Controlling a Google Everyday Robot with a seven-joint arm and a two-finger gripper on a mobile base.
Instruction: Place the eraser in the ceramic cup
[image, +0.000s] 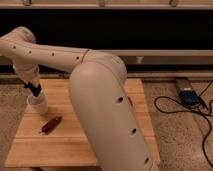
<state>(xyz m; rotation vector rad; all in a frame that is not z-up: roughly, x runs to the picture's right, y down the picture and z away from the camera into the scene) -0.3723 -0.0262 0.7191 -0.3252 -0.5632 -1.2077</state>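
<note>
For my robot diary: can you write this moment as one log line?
gripper: directly over ceramic cup | reddish-brown object: on wooden table

Dim, soft-focus indoor light; end effector above the cup looks blurred.

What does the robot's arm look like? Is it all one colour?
Mostly, yes. The arm is smooth, fat and rounded, cream-white like a big tube, with a row of little dark dots along its side. No cables show on it. At its tip, the gripper is small and black, sitting just above the ceramic cup on the wooden table.
</note>
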